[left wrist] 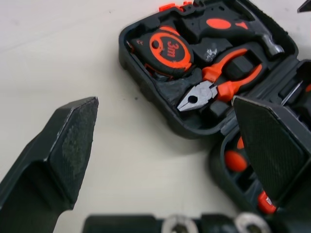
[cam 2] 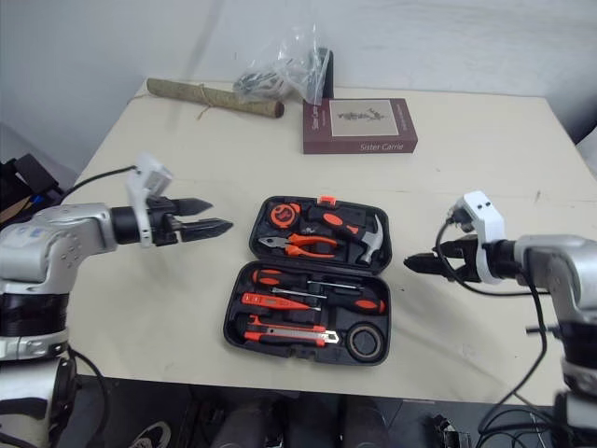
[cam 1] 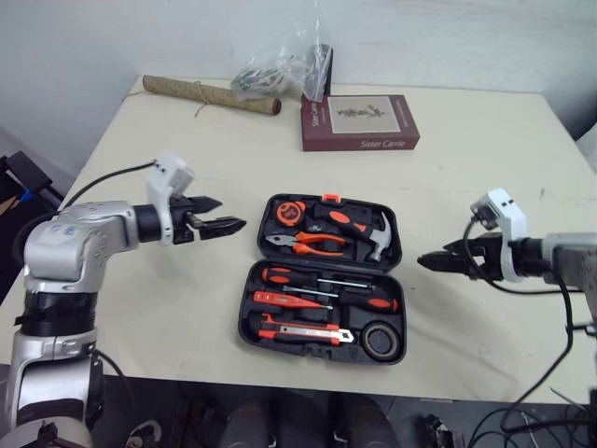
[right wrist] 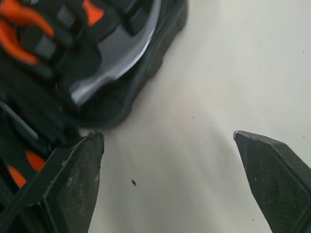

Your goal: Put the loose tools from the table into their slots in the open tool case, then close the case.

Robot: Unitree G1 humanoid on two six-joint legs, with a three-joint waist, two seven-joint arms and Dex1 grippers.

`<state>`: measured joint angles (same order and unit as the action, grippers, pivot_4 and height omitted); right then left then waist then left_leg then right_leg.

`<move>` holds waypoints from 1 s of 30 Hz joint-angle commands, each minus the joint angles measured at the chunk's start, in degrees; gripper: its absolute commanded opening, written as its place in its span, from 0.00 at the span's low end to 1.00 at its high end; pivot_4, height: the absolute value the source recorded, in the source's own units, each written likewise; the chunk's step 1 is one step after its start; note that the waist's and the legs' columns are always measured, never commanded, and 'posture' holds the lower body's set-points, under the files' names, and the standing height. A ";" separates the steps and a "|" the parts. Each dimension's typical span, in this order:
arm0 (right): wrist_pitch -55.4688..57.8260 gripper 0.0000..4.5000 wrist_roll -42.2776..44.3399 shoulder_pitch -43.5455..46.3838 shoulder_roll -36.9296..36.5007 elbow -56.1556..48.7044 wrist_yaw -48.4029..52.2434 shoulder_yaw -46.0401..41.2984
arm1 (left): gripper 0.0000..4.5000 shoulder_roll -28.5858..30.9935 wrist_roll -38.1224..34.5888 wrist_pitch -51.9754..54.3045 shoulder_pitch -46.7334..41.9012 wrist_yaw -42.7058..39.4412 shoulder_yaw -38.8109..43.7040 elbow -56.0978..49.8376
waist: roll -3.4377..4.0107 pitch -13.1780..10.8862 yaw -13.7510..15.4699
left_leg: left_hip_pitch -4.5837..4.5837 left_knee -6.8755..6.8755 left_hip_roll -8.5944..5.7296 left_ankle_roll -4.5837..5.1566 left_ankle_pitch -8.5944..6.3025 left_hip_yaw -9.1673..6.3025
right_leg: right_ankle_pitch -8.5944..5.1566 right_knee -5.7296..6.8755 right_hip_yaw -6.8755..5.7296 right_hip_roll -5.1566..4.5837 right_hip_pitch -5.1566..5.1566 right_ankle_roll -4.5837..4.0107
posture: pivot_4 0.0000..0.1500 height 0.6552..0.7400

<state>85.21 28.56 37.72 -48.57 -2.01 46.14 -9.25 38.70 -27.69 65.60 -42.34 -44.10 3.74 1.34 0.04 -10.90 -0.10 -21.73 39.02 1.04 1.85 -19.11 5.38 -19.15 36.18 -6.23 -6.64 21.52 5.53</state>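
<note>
One open black plastic tool case (cam 1: 246, 317) lies on one pale tabletop (cam 1: 466, 177). Its slots hold:

- one round orange-and-black tape measure (cam 1: 287, 213)
- one pair of orange-handled pliers (cam 1: 312, 245)
- one steel-headed hammer with a black-and-orange handle (cam 1: 359, 229)
- two screwdrivers with orange-and-black handles (cam 1: 280, 276) (cam 1: 378, 303)
- one slim orange tool (cam 1: 289, 300) of a kind that cannot be told
- one orange-and-silver utility knife (cam 1: 298, 330)
- one roll of black tape (cam 1: 380, 340)

Elsewhere there are one maroon rectangular book (cam 1: 359, 121), one brown rolled-up mat (cam 1: 210, 94) and one crumpled clear plastic bag (cam 1: 280, 65). There are two black end effectors: the left end effector (cam 1: 231, 213) and the right end effector (cam 1: 424, 262).
</note>
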 commanded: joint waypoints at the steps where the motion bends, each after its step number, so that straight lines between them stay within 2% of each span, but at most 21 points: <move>1: 5.98 0.99 -0.52 5.43 2.32 3.69 -4.43 0.74 | 1.00 -1.58 1.44 2.95 -3.01 3.13 -2.62 2.82 | 0.00 0.00 -0.05 | -0.10 0.00 -0.01 -0.01 0.01 0.01 | 0.00 0.01 -0.01 0.02 0.10 0.00 | 1.00 1.00; 6: 6.40 0.99 -2.04 8.23 5.75 7.21 -9.00 2.82 | 1.00 -3.28 3.50 1.96 -5.34 4.52 -5.81 6.72 | -0.01 0.00 0.03 | -0.79 0.09 -0.23 0.01 0.10 0.15 | 0.00 0.59 0.07 0.11 1.04 0.00 | 1.00 1.00; 16: 7.29 0.99 -2.72 8.87 9.74 8.75 -14.17 3.67 | 1.00 -4.43 4.58 1.35 -7.04 4.75 -7.37 10.73 | -0.03 0.02 -0.03 | -0.80 0.15 -0.27 0.01 0.22 0.15 | 0.00 0.70 0.08 0.09 1.05 0.00 | 1.00 1.00; 21: 7.29 0.99 -1.91 9.25 10.21 11.61 -16.02 4.94 | 1.00 -6.00 4.95 1.31 -8.06 4.52 -8.11 13.33 | -0.30 0.18 -0.04 | -0.76 0.15 -0.26 -0.01 0.23 0.16 | 0.00 0.73 0.09 0.10 1.02 0.00 | 1.00 1.00; 24: 7.29 0.71 1.21 10.26 12.10 14.55 -17.54 3.21 | 0.81 -6.85 5.10 0.88 -7.71 4.48 -8.29 14.21 | -0.47 0.28 -0.08 | -0.71 0.15 -0.26 -0.01 0.23 0.16 | 0.00 0.73 0.10 0.10 0.98 0.00 | 1.00 1.00; 30: 7.29 0.10 4.40 12.99 17.83 23.34 -25.65 -6.48 | 0.24 -7.95 3.02 2.58 -6.25 3.27 -6.74 13.51 | -0.80 0.49 -0.51 | -0.58 0.15 -0.22 -0.05 0.26 0.18 | 0.00 0.76 0.14 0.09 0.87 0.00 | 1.00 1.00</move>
<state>92.30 32.82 51.05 -31.75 19.11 23.93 -14.06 31.35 -23.59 67.92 -48.92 -40.28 -3.35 15.95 -0.75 -10.41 -0.60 -22.28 39.17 0.82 1.78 -18.83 5.55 -19.15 36.95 -6.10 -6.56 22.36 5.53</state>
